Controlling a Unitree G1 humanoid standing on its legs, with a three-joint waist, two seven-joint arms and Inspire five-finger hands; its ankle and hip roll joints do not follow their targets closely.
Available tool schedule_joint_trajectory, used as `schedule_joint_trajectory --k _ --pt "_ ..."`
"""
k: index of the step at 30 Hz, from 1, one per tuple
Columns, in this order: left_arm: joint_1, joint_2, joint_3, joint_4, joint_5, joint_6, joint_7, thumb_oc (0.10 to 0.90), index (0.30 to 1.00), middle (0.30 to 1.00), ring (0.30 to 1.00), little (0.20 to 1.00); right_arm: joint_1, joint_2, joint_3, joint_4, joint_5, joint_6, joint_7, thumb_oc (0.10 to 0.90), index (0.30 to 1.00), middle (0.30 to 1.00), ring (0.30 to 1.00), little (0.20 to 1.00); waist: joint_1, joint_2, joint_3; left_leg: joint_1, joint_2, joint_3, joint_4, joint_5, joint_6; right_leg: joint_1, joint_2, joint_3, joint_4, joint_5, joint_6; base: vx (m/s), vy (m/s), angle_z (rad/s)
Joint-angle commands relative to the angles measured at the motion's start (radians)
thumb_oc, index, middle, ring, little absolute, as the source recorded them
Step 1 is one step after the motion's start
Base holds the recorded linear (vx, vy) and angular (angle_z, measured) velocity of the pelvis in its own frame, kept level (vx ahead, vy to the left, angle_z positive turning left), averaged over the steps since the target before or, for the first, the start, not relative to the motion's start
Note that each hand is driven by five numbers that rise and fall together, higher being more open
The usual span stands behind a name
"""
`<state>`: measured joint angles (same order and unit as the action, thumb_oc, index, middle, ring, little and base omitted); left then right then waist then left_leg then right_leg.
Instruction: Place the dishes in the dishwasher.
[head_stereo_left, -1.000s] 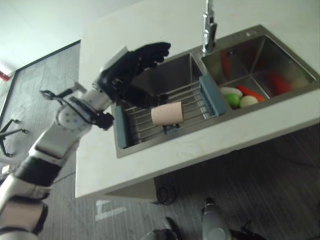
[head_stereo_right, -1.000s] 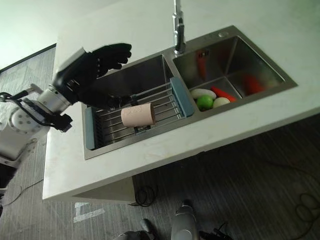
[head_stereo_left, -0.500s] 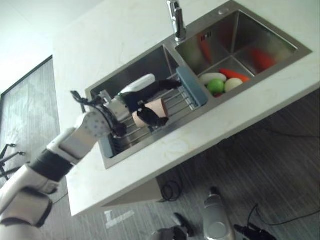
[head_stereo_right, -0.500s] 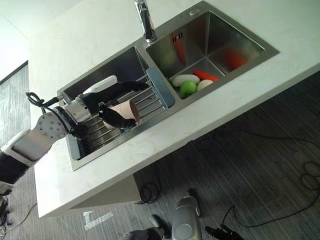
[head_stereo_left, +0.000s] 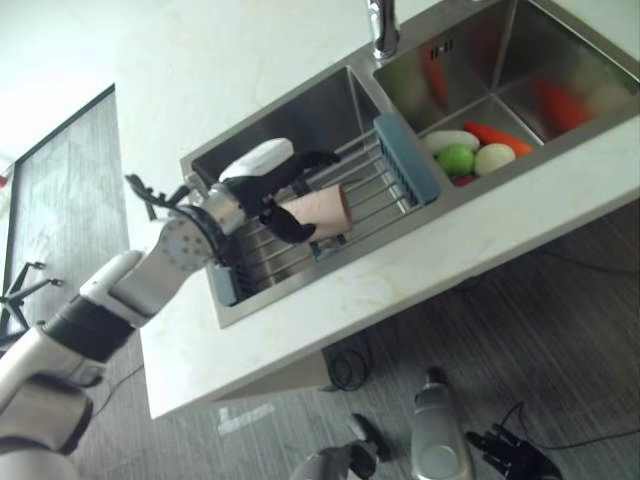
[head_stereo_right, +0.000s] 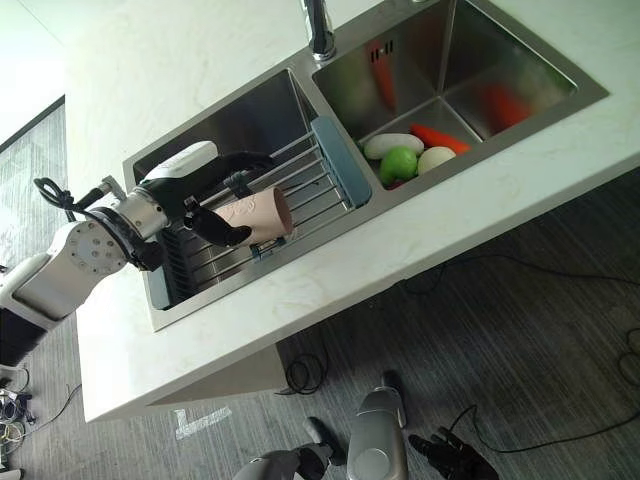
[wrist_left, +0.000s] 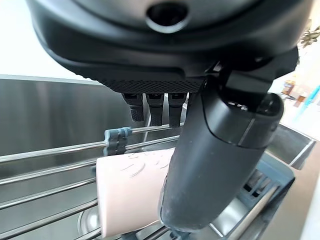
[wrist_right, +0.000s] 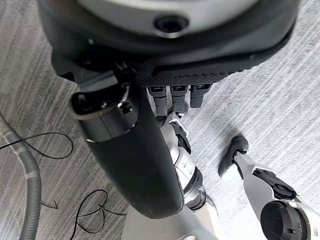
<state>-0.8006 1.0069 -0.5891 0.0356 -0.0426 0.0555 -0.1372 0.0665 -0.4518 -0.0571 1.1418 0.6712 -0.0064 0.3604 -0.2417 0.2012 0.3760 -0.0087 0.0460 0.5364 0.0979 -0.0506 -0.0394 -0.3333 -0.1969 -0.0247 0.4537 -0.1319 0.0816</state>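
Note:
A pink cup (head_stereo_left: 322, 214) lies on its side on the wire rack (head_stereo_left: 405, 155) across the left sink basin; the left wrist view has the cup (wrist_left: 127, 192) close up. My left hand (head_stereo_left: 262, 188) is at the cup, open. Its thumb (wrist_left: 217, 160) rests against the cup's near side, and its straight fingers (head_stereo_right: 245, 160) reach over the far side with a gap to the cup. My right hand (wrist_right: 130, 155) hangs low over the floor, fingers relaxed and holding nothing.
The right basin holds a green round fruit (head_stereo_left: 457, 160), a carrot (head_stereo_left: 495, 133) and pale vegetables. A faucet (head_stereo_left: 383, 25) stands behind the divider. The white counter (head_stereo_left: 420, 260) rims the sink, with dark floor (head_stereo_right: 520, 330) below its front edge.
One second ago my left hand was raised above the sink; it has come down onto the cup and stayed there. The camera has shifted.

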Motion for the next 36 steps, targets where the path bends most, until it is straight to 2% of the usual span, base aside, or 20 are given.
schedule_joint_trajectory --k 1,5,10,14,18,19,20,21,22,24,26,31,33,34,36 --pt "-0.003 0.054 0.151 -0.032 -0.055 0.018 0.003 0.8 0.9 0.9 0.9 0.9 0.072 -0.011 -0.017 -0.019 0.012 0.004 0.012 0.8 0.9 0.9 0.9 0.9 0.006 -0.028 -0.055 -0.075 0.028 -0.058 0.202 -0.154 -0.014 0.06 -0.072 -0.072 -0.154 0.042 0.117 -0.03 -0.008 0.06" --pt "0.01 0.036 0.15 -0.009 -0.101 0.031 -0.038 0.8 0.9 0.9 0.9 0.9 0.063 -0.012 -0.008 -0.04 0.017 0.012 0.004 0.8 0.9 0.9 0.9 0.9 0.005 -0.032 -0.043 -0.084 0.03 -0.054 0.202 -0.153 -0.013 0.047 -0.072 -0.072 -0.154 0.046 0.117 -0.01 -0.002 0.01" --pt "-0.034 -0.015 0.095 0.019 -0.158 0.1 -0.111 0.8 0.9 0.9 0.9 0.9 0.036 -0.017 0.004 -0.043 0.027 0.015 0.007 0.8 0.9 0.9 0.9 0.9 -0.005 -0.041 -0.009 -0.106 0.036 -0.042 0.202 -0.146 -0.014 0.015 -0.072 -0.068 -0.154 0.058 0.118 -0.04 -0.02 0.01" --pt "-0.076 -0.061 0.051 0.058 -0.15 0.157 -0.093 0.8 0.9 0.9 0.9 0.9 0.012 -0.018 0.022 -0.061 0.047 0.016 0.007 0.8 0.9 0.9 0.9 0.9 -0.017 -0.052 0.02 -0.125 0.043 -0.033 0.202 -0.141 -0.015 -0.013 -0.07 -0.061 -0.154 0.066 0.117 -0.04 -0.038 -0.04" --pt "-0.129 -0.087 0.015 0.119 -0.13 0.158 -0.069 0.8 0.9 0.9 0.9 0.9 -0.007 -0.018 0.045 -0.09 0.069 0.011 0.009 0.8 0.9 0.9 0.9 0.9 -0.031 -0.062 0.055 -0.154 0.055 -0.027 0.202 -0.13 -0.021 -0.05 -0.063 -0.051 -0.154 0.074 0.115 -0.04 -0.034 -0.04" --pt "-0.147 -0.093 0.006 0.129 -0.121 0.153 -0.062 0.8 0.9 0.9 0.9 0.9 -0.012 -0.016 0.052 -0.099 0.073 0.011 0.005 0.8 0.9 0.9 0.9 0.9 -0.031 -0.06 0.063 -0.157 0.055 -0.044 0.202 -0.152 -0.03 -0.054 -0.059 -0.045 -0.154 0.055 0.124 0.0 0.0 0.0" --pt "-0.155 -0.096 0.0 0.134 -0.119 0.147 -0.057 0.748 0.822 0.822 0.822 0.822 -0.014 -0.016 0.055 -0.102 0.074 0.011 0.004 0.8 0.9 0.9 0.9 0.9 -0.033 -0.061 0.068 -0.161 0.057 -0.044 0.202 -0.151 -0.031 -0.06 -0.057 -0.043 -0.154 0.057 0.123 -0.07 -0.04 -0.01" --pt "-0.17 -0.098 -0.009 0.146 -0.118 0.125 -0.047 0.4 0.3 0.3 0.3 0.3 -0.017 -0.016 0.058 -0.104 0.075 0.008 0.005 0.8 0.9 0.9 0.9 0.9 -0.038 -0.07 0.078 -0.174 0.063 -0.027 0.202 -0.125 -0.024 -0.077 -0.055 -0.045 -0.154 0.081 0.112 -0.05 -0.028 0.01" --pt "-0.183 -0.103 -0.02 0.149 -0.115 0.121 -0.04 0.4 0.3 0.3 0.3 0.3 -0.02 -0.014 0.061 -0.1 0.075 0.004 0.004 0.8 0.9 0.9 0.9 0.9 -0.037 -0.065 0.08 -0.166 0.061 -0.044 0.202 -0.15 -0.033 -0.068 -0.056 -0.045 -0.154 0.058 0.123 -0.04 -0.019 0.05" --pt "-0.188 -0.107 -0.024 0.145 -0.121 0.123 -0.037 0.4 0.3 0.3 0.3 0.3 -0.022 -0.012 0.062 -0.099 0.075 0.001 0.001 0.8 0.9 0.9 0.9 0.9 -0.037 -0.065 0.082 -0.166 0.062 -0.042 0.202 -0.15 -0.033 -0.069 -0.056 -0.046 -0.154 0.058 0.123 0.02 0.019 0.0" --pt "-0.184 -0.115 -0.017 0.137 -0.174 0.106 0.017 0.4 0.3 0.3 0.3 0.3 -0.022 -0.008 0.065 -0.093 0.066 -0.005 -0.001 0.8 0.9 0.9 0.9 0.9 -0.035 -0.068 0.079 -0.16 0.065 -0.038 0.202 -0.152 -0.033 -0.063 -0.056 -0.055 -0.154 0.056 0.122 -0.03 0.005 -0.05" --pt "-0.145 -0.118 0.017 0.109 -0.165 0.067 0.082 0.4 0.3 0.3 0.3 0.3 -0.01 0.007 0.059 -0.066 0.034 -0.01 -0.009 0.8 0.9 0.9 0.9 0.9 -0.023 -0.072 0.054 -0.133 0.069 -0.033 0.202 -0.155 -0.033 -0.028 -0.059 -0.083 -0.154 0.044 0.118 0.0 0.002 -0.01" --pt "-0.12 -0.109 0.06 0.077 -0.215 0.041 0.168 0.4 0.3 0.3 0.3 0.3 0.005 0.016 0.056 -0.04 0.02 -0.011 -0.015 0.8 0.9 0.9 0.9 0.9 -0.007 -0.072 0.022 -0.109 0.074 -0.034 0.202 -0.159 -0.031 0.008 -0.059 -0.108 -0.154 0.029 0.112 0.02 -0.033 0.09" --pt "-0.095 -0.096 0.098 0.058 -0.231 0.006 0.205 0.4 0.3 0.3 0.3 0.3 0.021 0.026 0.052 -0.027 -0.005 -0.011 -0.022 0.8 0.9 0.9 0.9 0.9 0.005 -0.074 -0.002 -0.09 0.079 -0.034 0.202 -0.158 -0.032 0.035 -0.058 -0.126 -0.154 0.02 0.106 0.03 -0.027 0.21" --pt "-0.068 -0.083 0.13 0.038 -0.236 -0.015 0.225 0.4 0.3 0.3 0.3 0.3 0.031 0.034 0.05 -0.019 -0.024 -0.007 -0.03 0.8 0.9 0.9 0.9 0.9 0.015 -0.076 -0.019 -0.079 0.081 -0.041 0.202 -0.155 -0.034 0.055 -0.059 -0.14 -0.154 0.013 0.101 0.04 -0.029 0.37"
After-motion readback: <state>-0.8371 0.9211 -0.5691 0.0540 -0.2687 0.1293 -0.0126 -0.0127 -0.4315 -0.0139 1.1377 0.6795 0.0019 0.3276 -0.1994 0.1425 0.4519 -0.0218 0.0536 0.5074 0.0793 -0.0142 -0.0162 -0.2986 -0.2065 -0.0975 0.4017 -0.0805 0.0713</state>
